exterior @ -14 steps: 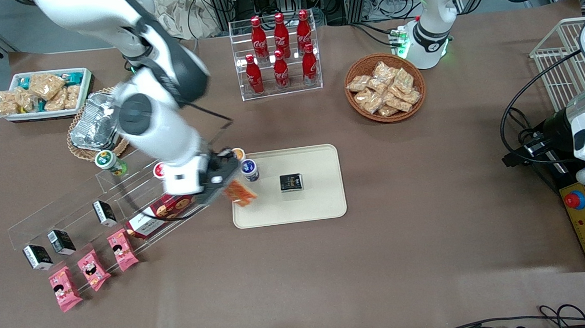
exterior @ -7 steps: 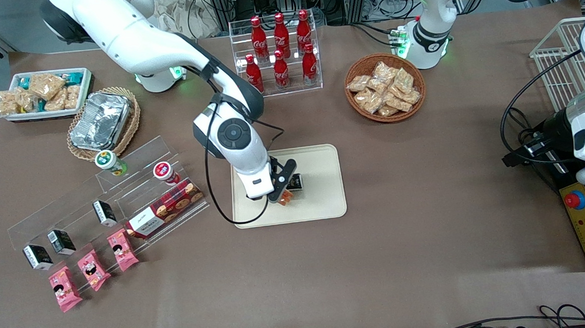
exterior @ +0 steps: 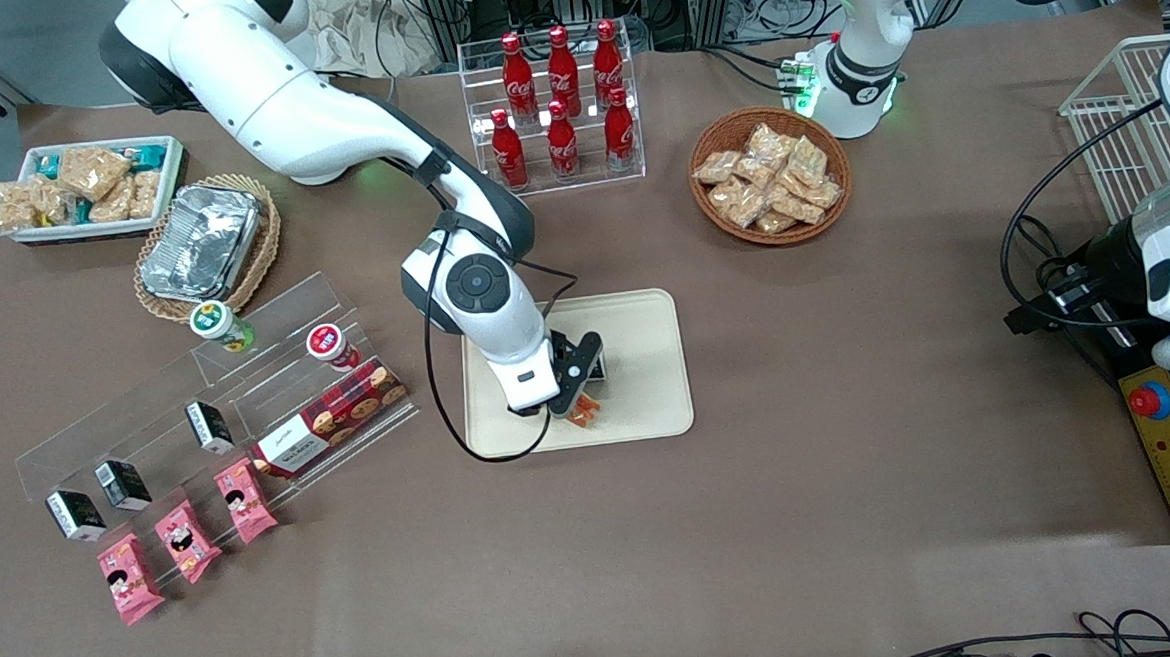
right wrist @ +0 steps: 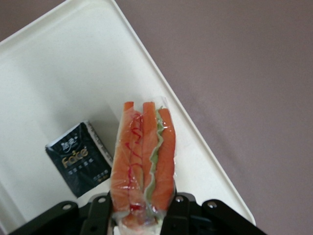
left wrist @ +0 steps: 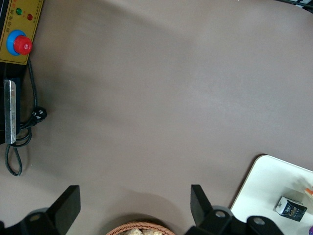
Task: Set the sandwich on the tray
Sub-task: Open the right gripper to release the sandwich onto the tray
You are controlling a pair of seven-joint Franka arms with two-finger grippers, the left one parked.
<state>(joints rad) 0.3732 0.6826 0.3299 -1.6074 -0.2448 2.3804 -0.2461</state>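
My right gripper (exterior: 577,401) is shut on the sandwich (exterior: 583,410), a plastic-wrapped wedge with orange-red filling on its cut edge. It holds it over the beige tray (exterior: 645,325), near the tray's edge closest to the front camera. In the right wrist view the sandwich (right wrist: 143,159) sits clamped between the fingers (right wrist: 98,215), just above the tray (right wrist: 58,73). I cannot tell whether it touches the tray.
A small black packet (exterior: 595,366) lies on the tray beside the gripper and also shows in the right wrist view (right wrist: 79,164). A clear stepped rack (exterior: 279,405) with a red cookie box and cups stands toward the working arm's end. A bottle rack (exterior: 554,110) and snack basket (exterior: 769,174) stand farther back.
The right arm carried the sandwich from the clear rack over the tray, then moved it a little nearer the front camera and lower.
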